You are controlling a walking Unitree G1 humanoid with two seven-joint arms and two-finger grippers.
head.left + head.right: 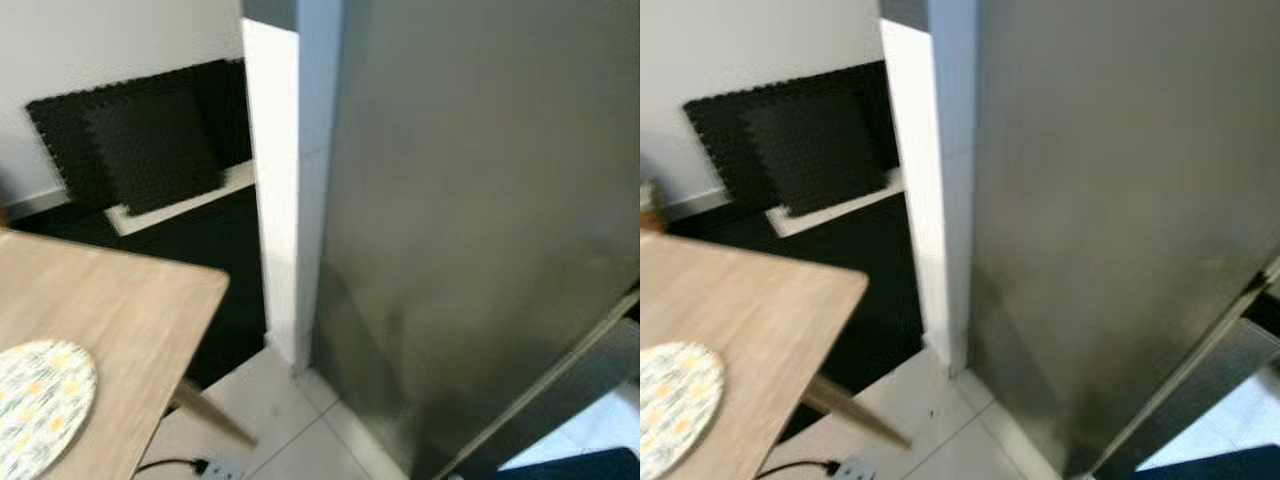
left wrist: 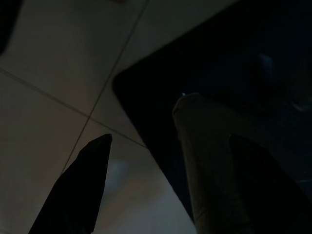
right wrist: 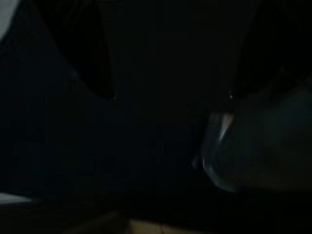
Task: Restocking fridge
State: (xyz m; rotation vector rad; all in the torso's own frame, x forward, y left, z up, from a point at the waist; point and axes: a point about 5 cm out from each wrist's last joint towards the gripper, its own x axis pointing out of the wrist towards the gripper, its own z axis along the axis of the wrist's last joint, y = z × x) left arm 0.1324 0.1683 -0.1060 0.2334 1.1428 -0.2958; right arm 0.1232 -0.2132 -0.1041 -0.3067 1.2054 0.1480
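A steel fridge (image 1: 480, 220) is seen close ahead on the right, its door shut, beside a white wall edge (image 1: 280, 200). To the left stands a wooden table (image 1: 110, 310) with a patterned mat (image 1: 40, 400) on it. The door is judged heavy, stiff and smooth, best taken at a handle, but no handle can be made out. The left gripper (image 2: 165, 185) hangs over floor tiles (image 2: 48, 73), fingers spread and empty. The right wrist view is too dark; that gripper's state cannot be told. No stock is visible.
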